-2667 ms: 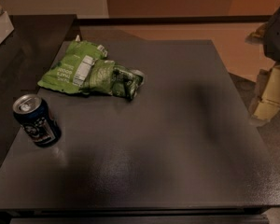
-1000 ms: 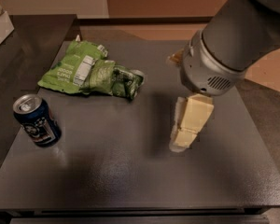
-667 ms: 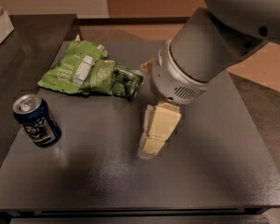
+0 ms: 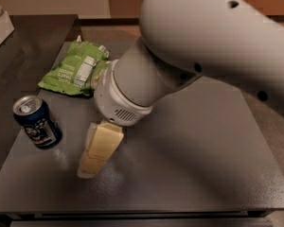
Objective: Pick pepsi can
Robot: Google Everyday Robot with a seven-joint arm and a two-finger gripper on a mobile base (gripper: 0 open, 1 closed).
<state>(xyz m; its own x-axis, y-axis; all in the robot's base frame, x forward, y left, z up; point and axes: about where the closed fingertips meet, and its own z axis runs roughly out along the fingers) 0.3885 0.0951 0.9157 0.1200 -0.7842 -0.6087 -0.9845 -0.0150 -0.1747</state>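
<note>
Nothing is being grasped yet; the gripper [image 4: 95, 151] is hovering at four o'clock from the pepsi can [image 4: 37, 122], and it is fully open.

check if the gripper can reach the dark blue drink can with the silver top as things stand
Probably yes. The gripper hangs low beside the upright dark blue drink can, with only bare dark tabletop between them. The green snack bag lies farther back, off that path.
</note>
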